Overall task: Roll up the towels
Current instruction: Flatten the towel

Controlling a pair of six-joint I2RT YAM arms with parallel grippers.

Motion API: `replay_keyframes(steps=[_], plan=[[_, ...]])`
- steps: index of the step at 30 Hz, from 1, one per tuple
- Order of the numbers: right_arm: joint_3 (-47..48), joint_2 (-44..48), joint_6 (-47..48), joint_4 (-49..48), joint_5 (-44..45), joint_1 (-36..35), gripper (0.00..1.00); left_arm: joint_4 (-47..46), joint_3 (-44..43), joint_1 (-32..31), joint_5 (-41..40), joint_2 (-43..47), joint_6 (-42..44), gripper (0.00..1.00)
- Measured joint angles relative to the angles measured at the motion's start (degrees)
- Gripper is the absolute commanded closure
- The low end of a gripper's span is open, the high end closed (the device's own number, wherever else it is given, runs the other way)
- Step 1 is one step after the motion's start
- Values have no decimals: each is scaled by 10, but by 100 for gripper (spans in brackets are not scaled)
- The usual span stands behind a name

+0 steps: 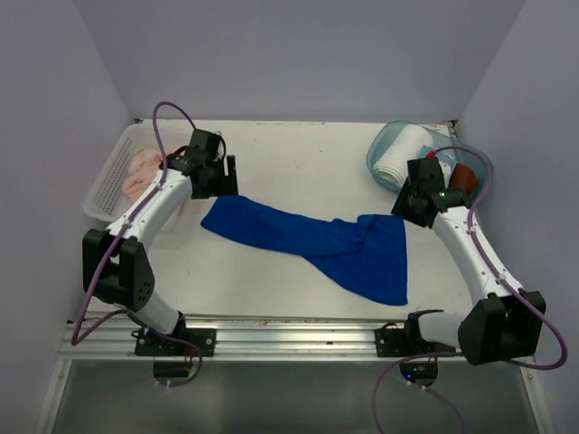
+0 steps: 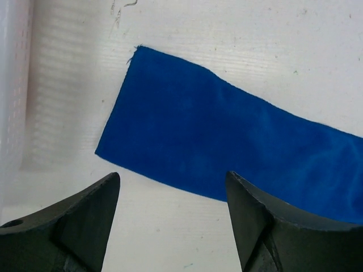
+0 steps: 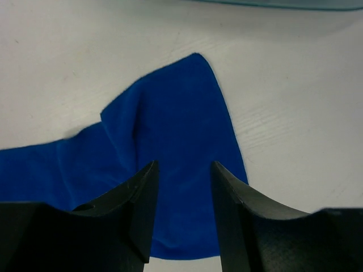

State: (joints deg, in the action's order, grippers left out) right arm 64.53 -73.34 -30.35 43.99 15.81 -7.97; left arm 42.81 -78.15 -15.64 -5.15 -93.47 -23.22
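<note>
Blue towel lies stretched out, unrolled, below left gripper and right gripper, both spread and empty; rolling likely starts by pinching one end.

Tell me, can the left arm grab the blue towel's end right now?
Probably yes. The left arm hangs just above the flat end of the blue towel, its jaws stand wide open, and nothing lies in the way.

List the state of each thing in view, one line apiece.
Royal blue cloth towel: unrolled, lying on the table, rumpled at its right end.
Pale pink cloth towel: bunched inside the white perforated basket.
White towel: rolled, in the pale blue tub.
Left gripper: open, empty.
Right gripper: open, empty.
</note>
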Motion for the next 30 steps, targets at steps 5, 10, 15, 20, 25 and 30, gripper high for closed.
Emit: replay_keyframes(steps=[5, 10, 15, 20, 25, 30], plan=[[-84, 62, -9, 10, -13, 0, 58, -11, 67, 0, -3, 77, 0, 29], [-163, 87, -31, 0, -51, 0, 59, -13, 133, 0, -19, 71, -13, 34], [-184, 89, -42, 1, -73, 0, 59, -14, 136, 1, -66, 19, -38, 34], [-191, 123, -54, 3, -82, 0, 50, -21, 136, 2, -86, -32, -56, 17], [-224, 157, -78, 17, -83, 0, 43, -51, 152, 3, -76, -70, -64, 42], [-278, 152, -106, 23, -99, 0, 43, -76, 155, 2, -47, -80, -74, 100]])
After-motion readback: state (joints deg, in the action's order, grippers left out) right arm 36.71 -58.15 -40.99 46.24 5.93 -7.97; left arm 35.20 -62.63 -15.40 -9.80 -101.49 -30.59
